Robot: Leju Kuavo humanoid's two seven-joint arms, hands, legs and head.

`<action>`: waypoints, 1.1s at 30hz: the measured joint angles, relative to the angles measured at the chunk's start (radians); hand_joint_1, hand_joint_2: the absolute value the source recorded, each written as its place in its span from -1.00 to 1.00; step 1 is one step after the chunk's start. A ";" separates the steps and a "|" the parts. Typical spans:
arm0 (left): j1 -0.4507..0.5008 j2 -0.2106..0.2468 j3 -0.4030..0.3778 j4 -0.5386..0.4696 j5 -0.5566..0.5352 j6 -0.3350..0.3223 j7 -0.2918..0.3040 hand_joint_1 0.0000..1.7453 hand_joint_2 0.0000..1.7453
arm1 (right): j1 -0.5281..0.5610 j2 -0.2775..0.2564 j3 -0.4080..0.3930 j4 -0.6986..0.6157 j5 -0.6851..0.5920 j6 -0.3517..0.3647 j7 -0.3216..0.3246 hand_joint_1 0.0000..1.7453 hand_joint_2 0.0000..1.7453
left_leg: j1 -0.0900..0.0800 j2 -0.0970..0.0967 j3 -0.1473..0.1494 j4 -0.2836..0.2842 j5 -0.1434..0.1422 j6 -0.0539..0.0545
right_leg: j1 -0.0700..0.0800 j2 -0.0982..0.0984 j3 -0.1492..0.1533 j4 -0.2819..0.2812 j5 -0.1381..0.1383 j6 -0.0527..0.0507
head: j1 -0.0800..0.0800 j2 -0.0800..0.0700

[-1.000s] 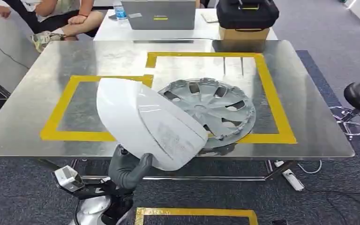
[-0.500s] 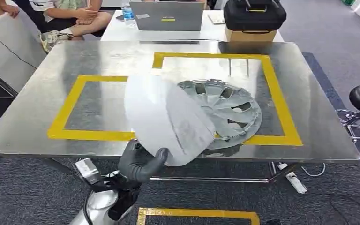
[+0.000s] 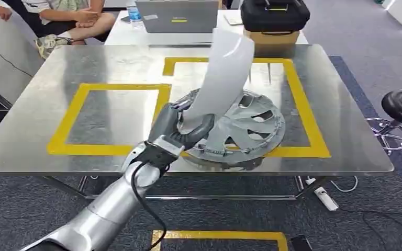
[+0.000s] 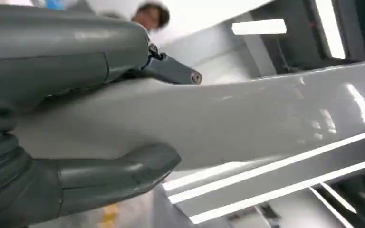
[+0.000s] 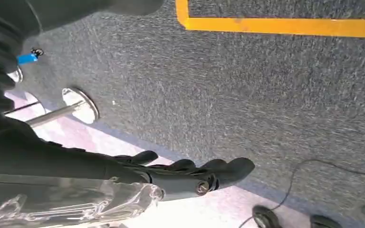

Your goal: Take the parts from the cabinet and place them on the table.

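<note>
- Two parts in play: a white curved panel [image 3: 222, 78] in the left hand [image 3: 180, 128], and a silver hubcap [image 3: 241, 125] already lying flat on the metal table [image 3: 36, 120], in the taped square nearer the right edge.
- Left hand is clamped on the panel's lower end, thumb on one face and fingers on the other, so it stands nearly upright, leaning over the hubcap toward the far edge. Probably tipped up like that to clear the hubcap on the way in.
- Empty yellow tape rectangle [image 3: 73, 112] on the left half looks like the panel's spot, so my guess is it needs swinging left and laying flat.
- Right hand [image 5: 185, 173] hangs down over the grey carpet, fingers stretched out, holding nothing.
- Risk as I see it: a one-ended grip on a long panel could let it twist or clip the hubcap.
</note>
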 joint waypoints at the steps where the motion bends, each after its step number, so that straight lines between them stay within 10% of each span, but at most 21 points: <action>1: -0.023 0.001 -0.001 0.042 -0.042 0.054 0.007 1.00 1.00 | -0.001 0.000 0.003 0.000 0.004 0.002 0.001 -1.00 1.00 | -0.002 -0.001 -0.003 0.000 0.000 0.003 | -0.002 -0.001 -0.001 -0.003 0.003 0.005 | -0.003 0.000; 4: -0.106 0.008 0.002 0.171 -0.109 0.138 0.006 1.00 1.00 | -0.006 0.000 0.017 0.000 0.015 0.008 0.010 -1.00 1.00 | 0.004 -0.001 -0.002 -0.006 0.009 0.020 | -0.004 -0.003 -0.016 0.021 -0.016 0.021 | 0.004 0.000; 7: -0.186 0.022 0.004 0.309 -0.162 0.186 0.019 1.00 1.00 | -0.014 0.000 0.028 0.000 0.016 0.014 0.016 -1.00 1.00 | 0.003 0.001 -0.002 -0.006 0.010 0.027 | -0.005 -0.003 -0.122 0.250 -0.119 0.029 | 0.011 0.000; 9: -0.224 0.032 0.005 0.398 -0.218 0.230 0.064 1.00 1.00 | -0.014 0.000 0.030 0.000 0.014 0.015 0.018 -1.00 1.00 | 0.002 0.001 -0.001 -0.006 0.010 0.027 | -0.005 -0.003 -0.156 0.310 -0.118 0.029 | 0.010 0.000; 12: -0.294 0.045 0.001 0.524 -0.370 0.303 0.191 1.00 1.00 | -0.017 0.000 0.035 0.000 0.013 0.015 0.019 -1.00 1.00 | 0.004 -0.001 0.002 -0.005 0.008 0.024 | -0.007 -0.004 -0.054 0.088 0.006 0.023 | 0.010 0.000; 14: -0.333 0.055 -0.004 0.577 -0.399 0.319 0.208 1.00 1.00 | -0.021 0.001 0.037 0.000 0.013 0.015 0.019 -1.00 1.00 | -0.005 -0.002 -0.006 0.002 0.005 0.014 | -0.005 -0.004 -0.008 0.000 0.007 0.018 | 0.011 0.000; 20: -0.364 0.066 -0.011 0.645 -0.408 0.321 0.216 1.00 1.00 | -0.021 0.003 0.043 0.000 0.013 0.016 0.021 -1.00 1.00 | -0.002 -0.002 -0.012 0.006 -0.006 -0.012 | -0.009 0.000 -0.014 0.002 0.013 -0.013 | 0.009 0.000; 23: -0.375 0.073 -0.015 0.668 -0.408 0.321 0.217 1.00 1.00 | -0.023 0.002 0.043 0.000 0.013 0.016 0.021 -1.00 1.00 | 0.000 -0.001 -0.120 0.232 -0.119 -0.022 | -0.009 -0.001 -0.015 0.002 0.011 -0.022 | 0.002 0.000; 25: -0.372 0.077 -0.018 0.681 -0.408 0.321 0.218 1.00 1.00 | -0.020 0.002 0.043 0.000 0.013 0.017 0.021 -1.00 1.00 | 0.000 -0.001 -0.171 0.318 -0.130 -0.023 | -0.009 -0.001 -0.014 0.002 0.011 -0.023 | 0.000 0.000; 29: -0.385 0.081 -0.027 0.700 -0.470 0.324 0.285 1.00 1.00 | -0.023 0.002 0.044 0.000 0.013 0.018 0.021 -1.00 1.00 | 0.003 0.000 -0.049 0.056 0.032 -0.018 | -0.009 0.000 -0.007 0.003 0.006 -0.017 | 0.000 0.000; 33: -0.432 0.105 -0.091 0.760 -0.683 0.248 0.544 1.00 1.00 | -0.027 0.003 0.047 0.000 0.017 0.026 0.026 -1.00 1.00 | -0.002 -0.003 -0.031 0.003 0.021 -0.001 | -0.005 0.000 -0.015 0.002 0.010 0.004 | 0.001 0.000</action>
